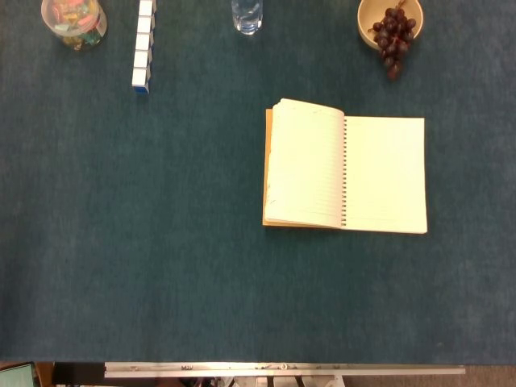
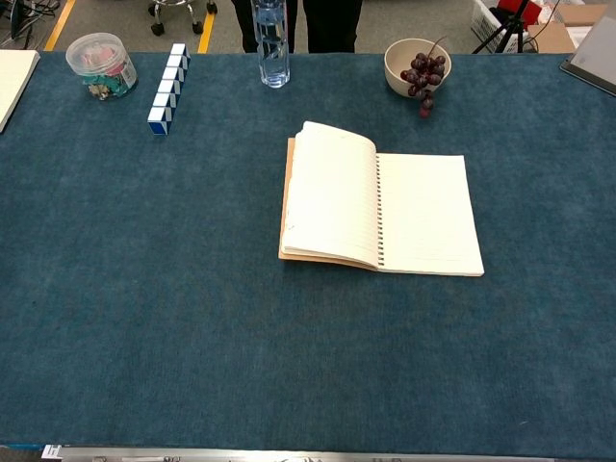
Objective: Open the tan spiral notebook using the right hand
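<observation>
Your fingers, left and right hand, are outside both views, so you cannot tell if they are released or clenched, and no place can be given rel. to them. The notebook (image 1: pixel 344 171) lies open and flat on the blue table (image 1: pixel 161 242), tan cover under the left pages. Bowl w/ grapes (image 2: pixel 417 67) stands behind it, water bottle (image 2: pixel 271 38) more left.
</observation>
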### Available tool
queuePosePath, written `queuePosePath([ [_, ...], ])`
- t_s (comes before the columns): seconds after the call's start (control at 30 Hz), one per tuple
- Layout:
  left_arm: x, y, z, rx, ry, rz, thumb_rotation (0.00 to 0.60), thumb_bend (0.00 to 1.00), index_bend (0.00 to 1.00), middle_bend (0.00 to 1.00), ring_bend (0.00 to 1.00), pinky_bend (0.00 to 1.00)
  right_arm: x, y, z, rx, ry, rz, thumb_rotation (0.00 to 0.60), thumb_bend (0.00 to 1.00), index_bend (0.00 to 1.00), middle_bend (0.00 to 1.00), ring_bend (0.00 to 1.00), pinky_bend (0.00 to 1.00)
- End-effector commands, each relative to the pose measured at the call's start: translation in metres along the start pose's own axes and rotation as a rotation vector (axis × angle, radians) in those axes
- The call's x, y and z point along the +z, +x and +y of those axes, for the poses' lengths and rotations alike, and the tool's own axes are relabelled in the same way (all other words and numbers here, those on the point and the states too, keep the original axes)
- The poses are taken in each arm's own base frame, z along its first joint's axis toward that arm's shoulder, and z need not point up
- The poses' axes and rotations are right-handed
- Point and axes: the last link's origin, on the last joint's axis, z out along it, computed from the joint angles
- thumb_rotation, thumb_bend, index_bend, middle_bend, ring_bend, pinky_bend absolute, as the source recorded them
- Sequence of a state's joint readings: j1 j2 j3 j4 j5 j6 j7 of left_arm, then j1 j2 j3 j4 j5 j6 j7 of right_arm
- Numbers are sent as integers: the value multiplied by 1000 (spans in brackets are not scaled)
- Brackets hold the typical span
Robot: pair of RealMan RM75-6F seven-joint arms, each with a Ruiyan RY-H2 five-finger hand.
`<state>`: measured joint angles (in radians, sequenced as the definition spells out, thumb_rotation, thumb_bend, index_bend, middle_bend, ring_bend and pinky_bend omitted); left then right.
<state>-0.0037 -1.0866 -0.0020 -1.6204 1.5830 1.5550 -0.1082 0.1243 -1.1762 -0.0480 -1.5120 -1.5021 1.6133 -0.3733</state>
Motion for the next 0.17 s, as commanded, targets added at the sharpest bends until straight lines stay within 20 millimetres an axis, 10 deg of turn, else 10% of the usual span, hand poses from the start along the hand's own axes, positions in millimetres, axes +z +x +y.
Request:
queuePosePath([
  [0.03, 2, 0, 2, -2, -9, 1, 600, 509, 318, 284, 169, 166, -2, 0, 2, 12, -14, 7, 600, 188, 167, 201, 45, 45],
  [0.17, 3, -1, 4, 2, -15, -3, 600, 509, 318, 284, 169, 166, -2, 1, 0, 21, -8, 14, 600, 188, 167, 201, 45, 45],
])
